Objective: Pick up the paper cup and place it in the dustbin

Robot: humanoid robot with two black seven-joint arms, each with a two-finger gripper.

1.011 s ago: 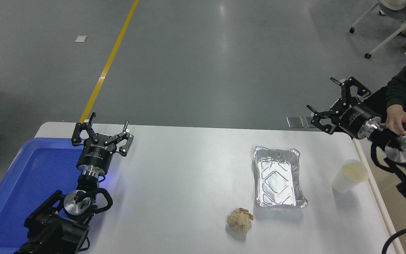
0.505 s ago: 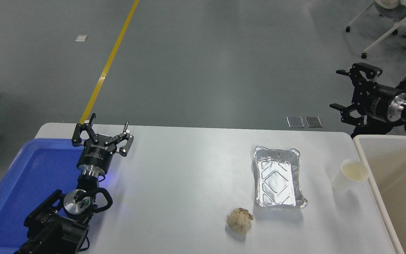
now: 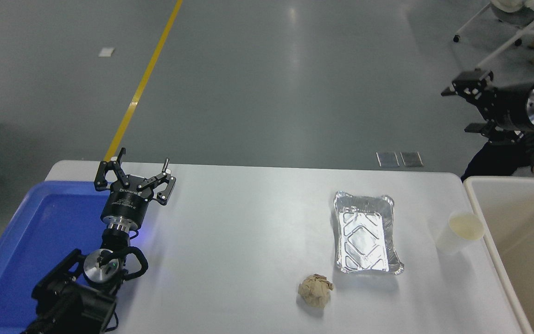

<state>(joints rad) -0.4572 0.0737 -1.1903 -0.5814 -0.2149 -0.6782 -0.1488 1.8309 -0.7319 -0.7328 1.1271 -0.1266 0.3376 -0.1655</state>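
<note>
Still untouched: paper cup (image 3: 459, 233) upright at counter's (image 3: 248, 232) right edge, just beside dustbin (image 3: 478, 204), handy for a short drop. Right end effector (image 3: 468, 104) raised well above and beyond, fingers spread, holding nothing, presumably lined up to descend. Left end effector (image 3: 132, 178) parked over blue tray (image 3: 26, 241), spread too.

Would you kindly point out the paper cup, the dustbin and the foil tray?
paper cup (image 3: 458, 233), head view, on its side wall.
dustbin (image 3: 479, 218), head view, on its left rim.
foil tray (image 3: 364, 234), head view, on its floor.
</note>
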